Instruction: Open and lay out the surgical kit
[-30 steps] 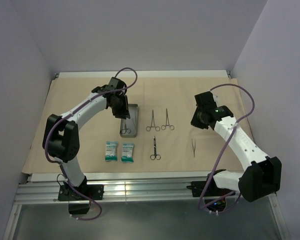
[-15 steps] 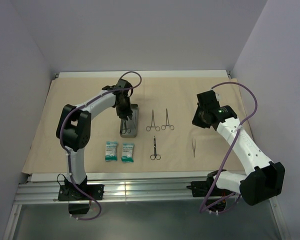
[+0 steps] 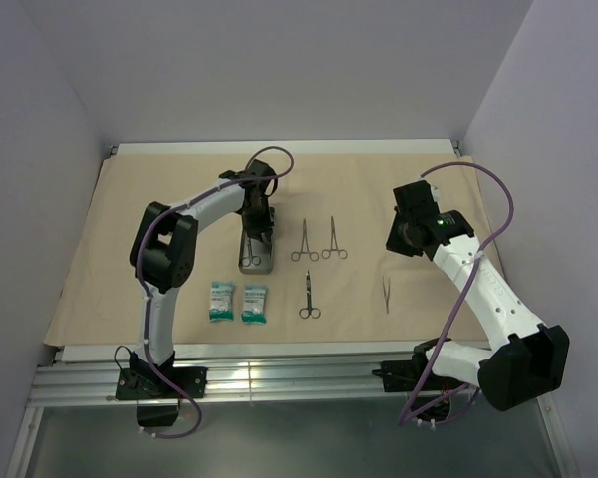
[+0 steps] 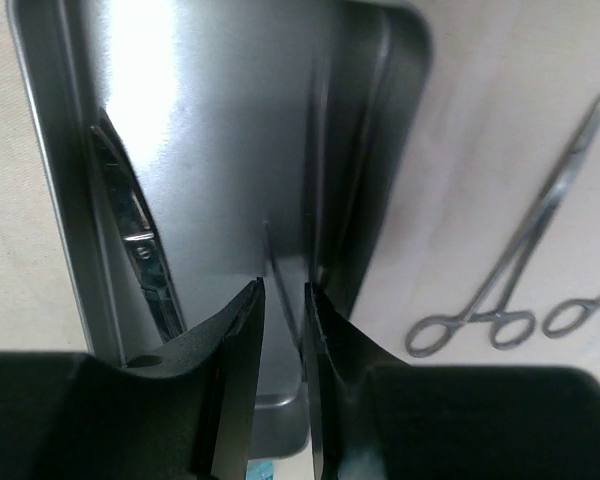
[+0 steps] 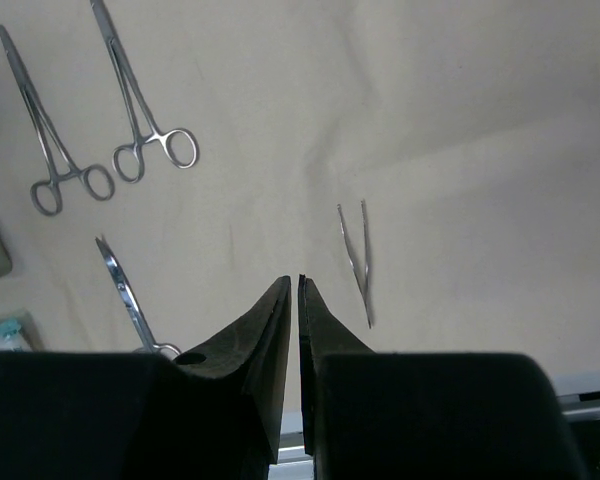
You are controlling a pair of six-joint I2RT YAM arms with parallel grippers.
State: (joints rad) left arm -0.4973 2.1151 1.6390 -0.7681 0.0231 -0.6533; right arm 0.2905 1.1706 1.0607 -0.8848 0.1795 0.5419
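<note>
- The tan paper wrap (image 3: pixel 359 179) lies spread flat over the table.
- The small grey rectangular metal tray (image 4: pixel 210 150) sits left of centre on it, and a silver instrument (image 4: pixel 135 240) lies along the tray's left wall.
- The left gripper (image 4: pixel 282 290) hovers low over the tray, its jaws a narrow slit apart and clamping nothing.
- Two silver ring-handled forceps (image 3: pixel 304 242) (image 3: pixel 333 239) lie side by side right of the tray, with silver scissors (image 3: pixel 308 297) nearer.
- Thin silver tweezers (image 5: pixel 357 262) lie further right.
- The right gripper (image 5: pixel 294 282) hangs above the wrap just beyond the tweezers, all but closed and empty.
- Two teal-white packets (image 3: pixel 222 300) (image 3: pixel 255 302) sit side by side near the tray's near end.
</note>
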